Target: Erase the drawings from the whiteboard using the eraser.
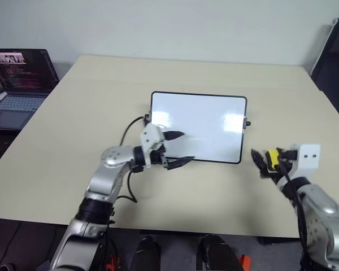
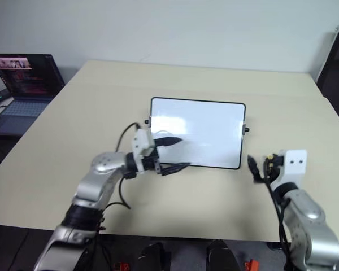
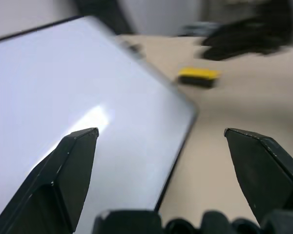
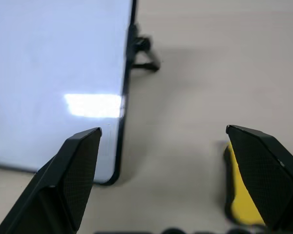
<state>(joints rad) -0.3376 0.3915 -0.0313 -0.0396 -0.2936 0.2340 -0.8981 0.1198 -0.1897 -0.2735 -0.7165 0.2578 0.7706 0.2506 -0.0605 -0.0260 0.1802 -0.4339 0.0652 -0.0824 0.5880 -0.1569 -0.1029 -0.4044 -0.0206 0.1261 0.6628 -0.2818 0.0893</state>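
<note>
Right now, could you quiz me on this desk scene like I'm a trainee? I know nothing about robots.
1. True or false: the whiteboard looks wiped clean.
2. Where does the yellow eraser lie? A) on the whiteboard B) on the table beside the board, by the right gripper C) on the laptop
3. How do the jaws of the left gripper stand?

Key:
1. True; no marks show on its white surface.
2. B; it rests on the table, off the board's edge, beside one open right jaw.
3. Open, spread over the board's near left corner.
</note>
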